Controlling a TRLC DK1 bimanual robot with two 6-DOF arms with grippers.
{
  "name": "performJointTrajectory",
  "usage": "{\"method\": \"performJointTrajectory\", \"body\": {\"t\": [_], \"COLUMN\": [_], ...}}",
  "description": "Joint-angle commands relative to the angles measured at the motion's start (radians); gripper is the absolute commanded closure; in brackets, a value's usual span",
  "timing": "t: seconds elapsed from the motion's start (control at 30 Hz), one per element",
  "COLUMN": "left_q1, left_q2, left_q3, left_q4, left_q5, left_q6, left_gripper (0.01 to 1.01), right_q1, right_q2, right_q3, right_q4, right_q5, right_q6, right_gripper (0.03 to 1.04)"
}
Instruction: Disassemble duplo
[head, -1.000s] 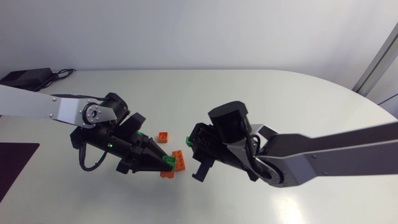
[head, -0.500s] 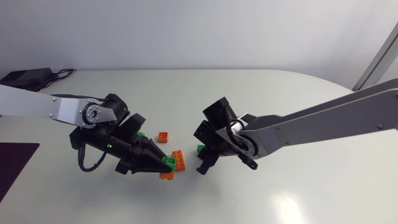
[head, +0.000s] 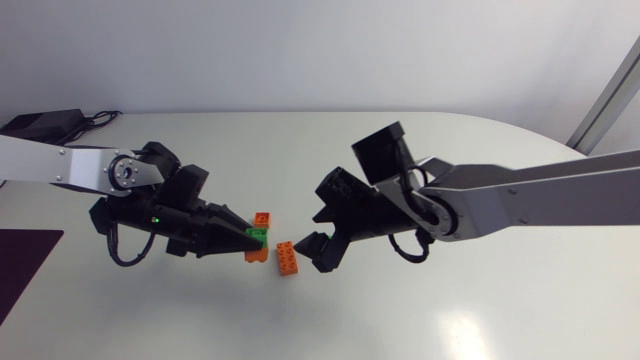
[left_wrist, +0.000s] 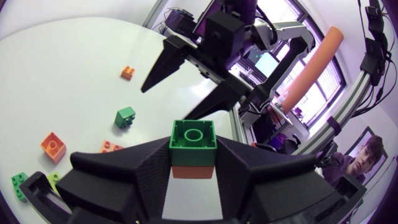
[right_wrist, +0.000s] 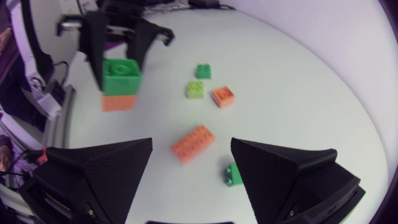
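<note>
Surface: white table (head: 480, 300); you have both arms over its middle.
Left claw: left gripper (head: 247, 240), clamped from two sides on the stack.
Task item: green-on-orange stack (left_wrist: 193, 149), one green brick seated on one orange brick, pinched at the fingertips.
Right claw: right gripper (right_wrist: 191, 154), fingers spread wide and holding nothing. In the head view it sits at 3 o'clock of the stack, apart from it.
Long orange brick (head: 287, 259): flat on the table at 4 o'clock of the stack, between your two claws. In the right wrist view it lies under the gap of the open fingers.
Small orange brick (head: 263, 219): at 12 o'clock of the stack, near it.
Loose pieces: lime brick (right_wrist: 194, 89) and dark green brick (right_wrist: 203, 71), just beside the small orange brick.
Green brick (right_wrist: 233, 174): just beside one right finger.
</note>
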Motion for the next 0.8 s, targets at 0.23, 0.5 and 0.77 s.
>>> {"method": "performJointTrajectory", "body": {"t": [0.23, 0.5, 0.77], "left_q1": [0.009, -0.045, -0.061], "left_q2": [-0.032, -0.053, -0.056], "left_q3": [0.016, -0.011, -0.013], "left_q4": [-0.014, -0.024, -0.059], "left_q5": [0.041, 0.039, 0.041], "left_q6": [0.03, 0.067, 0.092], "left_gripper": [0.921, 0.921, 0.921], "right_q1": [-0.007, 0.018, 0.013], "right_q2": [0.032, 0.006, -0.014], "right_q3": [-0.002, -0.011, -0.024], "right_q4": [-0.093, -0.131, -0.101], "right_q5": [-0.306, -0.381, -0.408], "right_q6": [0.021, -0.02, -0.02], "right_gripper": [0.09, 0.1, 0.1]}}
